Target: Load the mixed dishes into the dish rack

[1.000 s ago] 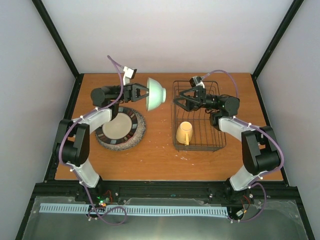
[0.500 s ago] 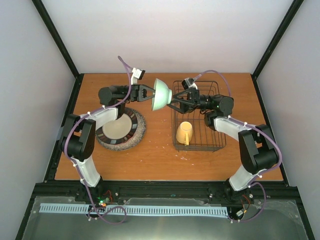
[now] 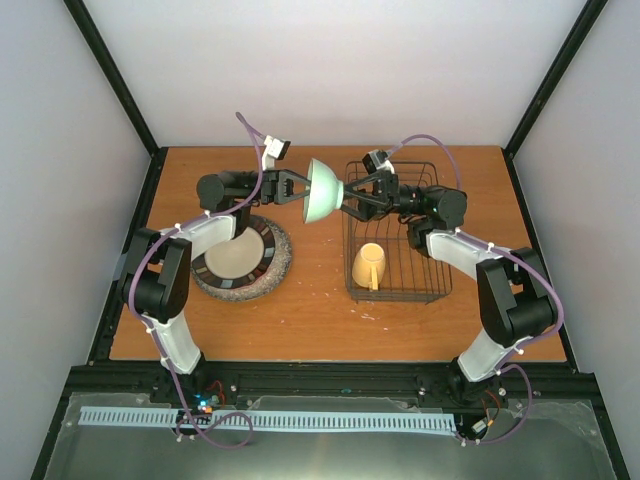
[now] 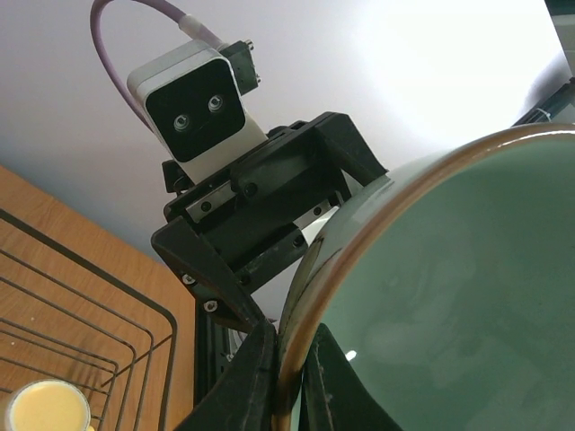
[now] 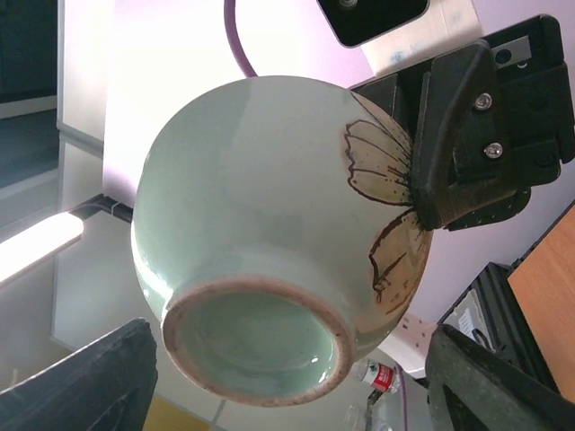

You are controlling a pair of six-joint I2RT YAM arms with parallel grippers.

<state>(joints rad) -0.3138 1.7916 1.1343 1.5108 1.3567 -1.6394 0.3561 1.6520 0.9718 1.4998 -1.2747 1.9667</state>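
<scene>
Left hand (image 3: 303, 192) is clamped on the rim of a pale green bowl (image 3: 322, 190), one finger inside and one outside. The bowl is held in the air on its side, mouth toward the left arm, foot toward the right arm. It sits just off the far-left corner of the rack (image 3: 410, 287).

Right hand (image 3: 352, 203) is wide, not gripping. In the right wrist view its fingers (image 5: 90, 377) stand either side of the bowl's foot ring with a visible gap on both sides. The same view shows a brown-outlined motif on the bowl's outer wall, right next to the left hand's finger.

The rack sits flat on the right half of the surface (image 3: 300, 320). A yellow cup (image 3: 368, 265) lies inside it, in the near-left part, handle toward the near side. I can't tell which slot it is in.

A dark-rimmed plate (image 3: 235, 255) lies flat on the left side of the surface, under the left forearm, well apart from the rack.
</scene>
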